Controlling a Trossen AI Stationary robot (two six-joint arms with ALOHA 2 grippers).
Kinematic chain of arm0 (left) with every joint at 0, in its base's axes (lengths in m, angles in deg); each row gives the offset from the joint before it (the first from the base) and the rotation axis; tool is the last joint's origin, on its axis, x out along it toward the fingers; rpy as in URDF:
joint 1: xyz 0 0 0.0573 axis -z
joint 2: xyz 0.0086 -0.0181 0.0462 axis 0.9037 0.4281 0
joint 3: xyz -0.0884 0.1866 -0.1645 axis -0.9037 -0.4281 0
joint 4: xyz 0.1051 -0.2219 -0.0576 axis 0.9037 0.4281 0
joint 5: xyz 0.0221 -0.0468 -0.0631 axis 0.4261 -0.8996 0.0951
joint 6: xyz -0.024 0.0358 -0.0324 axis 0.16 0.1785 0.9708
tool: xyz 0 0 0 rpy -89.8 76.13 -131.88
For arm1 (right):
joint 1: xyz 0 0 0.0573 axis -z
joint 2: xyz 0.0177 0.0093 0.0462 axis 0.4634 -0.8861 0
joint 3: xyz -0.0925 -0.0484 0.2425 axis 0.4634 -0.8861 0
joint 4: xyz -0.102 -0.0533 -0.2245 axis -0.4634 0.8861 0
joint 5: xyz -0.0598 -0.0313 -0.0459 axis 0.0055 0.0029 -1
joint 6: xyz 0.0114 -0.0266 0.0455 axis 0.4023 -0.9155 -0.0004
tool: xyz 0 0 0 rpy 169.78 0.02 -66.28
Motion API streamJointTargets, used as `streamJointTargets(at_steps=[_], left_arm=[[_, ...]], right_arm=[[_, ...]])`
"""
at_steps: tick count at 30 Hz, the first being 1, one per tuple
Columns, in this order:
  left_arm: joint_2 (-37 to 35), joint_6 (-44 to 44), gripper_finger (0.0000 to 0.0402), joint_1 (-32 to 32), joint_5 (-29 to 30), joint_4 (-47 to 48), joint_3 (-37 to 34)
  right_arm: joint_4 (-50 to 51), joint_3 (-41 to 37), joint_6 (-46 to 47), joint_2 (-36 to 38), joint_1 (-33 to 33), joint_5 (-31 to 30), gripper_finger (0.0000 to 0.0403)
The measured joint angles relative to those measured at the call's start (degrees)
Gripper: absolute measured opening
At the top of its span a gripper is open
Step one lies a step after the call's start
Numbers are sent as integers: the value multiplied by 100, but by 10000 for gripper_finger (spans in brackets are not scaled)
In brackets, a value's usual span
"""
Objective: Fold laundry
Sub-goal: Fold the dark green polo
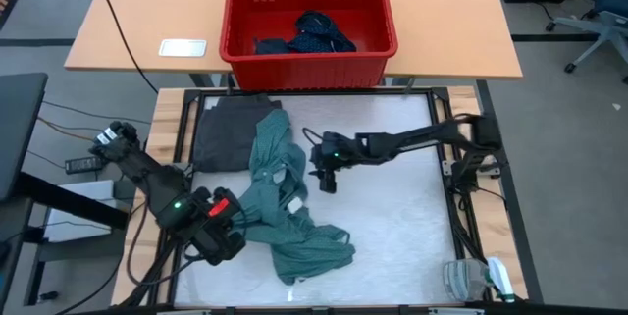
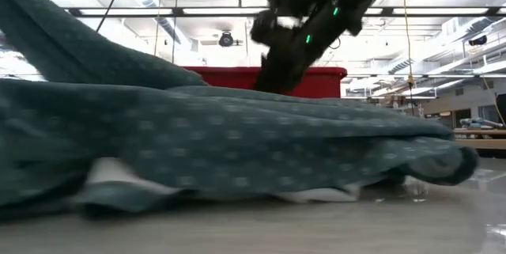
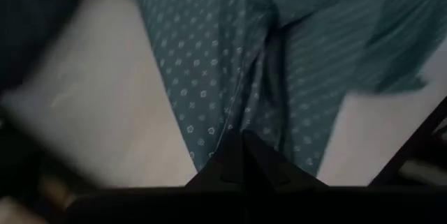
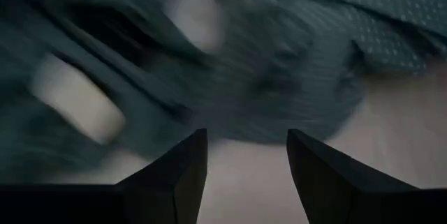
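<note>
The teal-green dotted cloth shirt [image 1: 285, 202] is lying crumpled mid-surface, unfolded. The left pincer [image 1: 234, 219] is pinching its edge; the right pincer [image 1: 325, 180] is hovering beside it, jaws apart, empty. Folding looks barely begun.

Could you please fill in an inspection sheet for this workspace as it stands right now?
Surface: pale work mat, bare on its right half.
Job's things: teal shirt crumpled on the mat; charcoal piece lying beside it; dark dotted garments in the red basket.
Clutter: white card on the wooden table.
Tools: left tool shut on the teal shirt; right tool open, just above it.
Cables: black cable crossing the wooden table.
Surroundings: office chair.
</note>
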Motion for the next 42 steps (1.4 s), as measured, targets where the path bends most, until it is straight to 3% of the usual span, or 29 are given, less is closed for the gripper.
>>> streamJointTargets(at_steps=[5, 11, 14, 22, 26, 30, 36, 39, 42], left_arm=[[0, 347, 0, 235, -887, 649, 0], [0, 370, 5, 378, -953, 918, 0], [0, 349, 10, 376, -938, 1045, 0], [-20, 206, 12, 375, -854, 1024, -39], [-20, 286, 12, 376, -853, 1021, -39], [-20, 289, 6, 376, -782, 1022, -39], [-20, 301, 2, 302, -317, 1022, -35], [-23, 269, 2, 206, 17, 1020, 95], [-26, 217, 1, 120, 716, 1030, 386]], right_arm=[[-401, 2, -29, -505, 377, 95, 204], [-1013, 40, 346, -981, 572, 1227, 204], [-1004, 219, 315, -1233, 449, 1450, 204], [-852, 1136, 359, -1857, 213, 786, 195], [-154, 1583, 791, -2168, 218, 453, 150], [409, 1792, 813, -2247, 224, 593, 38], [1995, 1728, 506, -1510, 133, 776, 7], [2917, 1747, 103, -601, 41, 630, 5], [3747, 1758, -156, 418, -74, 423, 4]])
